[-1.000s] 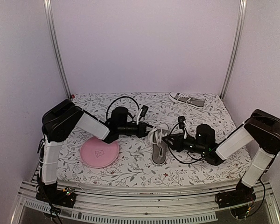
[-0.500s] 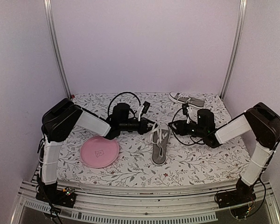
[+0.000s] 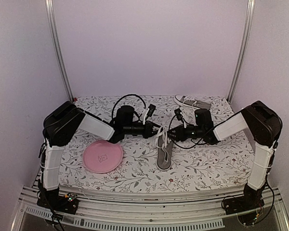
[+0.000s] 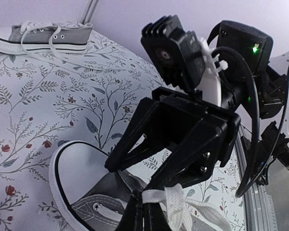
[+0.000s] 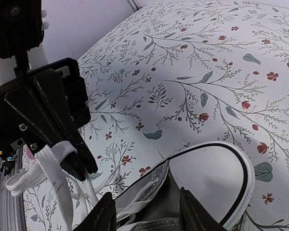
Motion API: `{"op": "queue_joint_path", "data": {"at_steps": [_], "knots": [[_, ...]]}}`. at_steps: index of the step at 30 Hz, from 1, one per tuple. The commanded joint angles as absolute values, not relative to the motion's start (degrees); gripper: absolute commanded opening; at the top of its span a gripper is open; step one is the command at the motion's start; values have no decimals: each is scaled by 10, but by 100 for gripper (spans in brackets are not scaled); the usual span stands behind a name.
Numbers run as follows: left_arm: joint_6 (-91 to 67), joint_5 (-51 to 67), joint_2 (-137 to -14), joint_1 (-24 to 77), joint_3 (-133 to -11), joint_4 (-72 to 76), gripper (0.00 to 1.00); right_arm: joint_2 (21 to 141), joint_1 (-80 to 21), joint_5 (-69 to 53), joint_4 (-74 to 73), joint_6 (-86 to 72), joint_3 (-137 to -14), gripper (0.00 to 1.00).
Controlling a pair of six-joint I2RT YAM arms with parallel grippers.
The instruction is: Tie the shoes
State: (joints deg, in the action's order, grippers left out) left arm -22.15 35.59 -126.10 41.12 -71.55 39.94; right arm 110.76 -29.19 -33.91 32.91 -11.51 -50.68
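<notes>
Left gripper [image 3: 157, 130]: I see it clamped on the white lace [image 5: 52, 161].
Right gripper [image 5: 147, 193]: jaws apart over the near shoe [image 3: 164, 155].
Far shoe [image 3: 193, 103]: well apart from both.

Top cam: high, near side, looks down. Wrist cams: close, opposed; all share centre shoe [image 3: 164, 154].

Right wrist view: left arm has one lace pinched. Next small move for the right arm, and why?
Probably lower the right gripper onto the free lace lying across the near shoe at its tongue, then close. The left gripper is shut on one white lace, lifted off the shoe; the right's jaws stand open just above the tongue, holding nothing.
</notes>
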Motion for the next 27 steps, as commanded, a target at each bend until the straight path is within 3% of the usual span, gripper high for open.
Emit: {"op": "queue_joint_path", "data": {"at_steps": [1, 27], "knots": [[-220, 365, -1272, 403, -732, 404, 0, 1116, -292, -395, 315, -79, -513, 45], [-204, 300, -1263, 400, -717, 383, 0, 1110, -305, -398, 323, -82, -517, 51]]}}
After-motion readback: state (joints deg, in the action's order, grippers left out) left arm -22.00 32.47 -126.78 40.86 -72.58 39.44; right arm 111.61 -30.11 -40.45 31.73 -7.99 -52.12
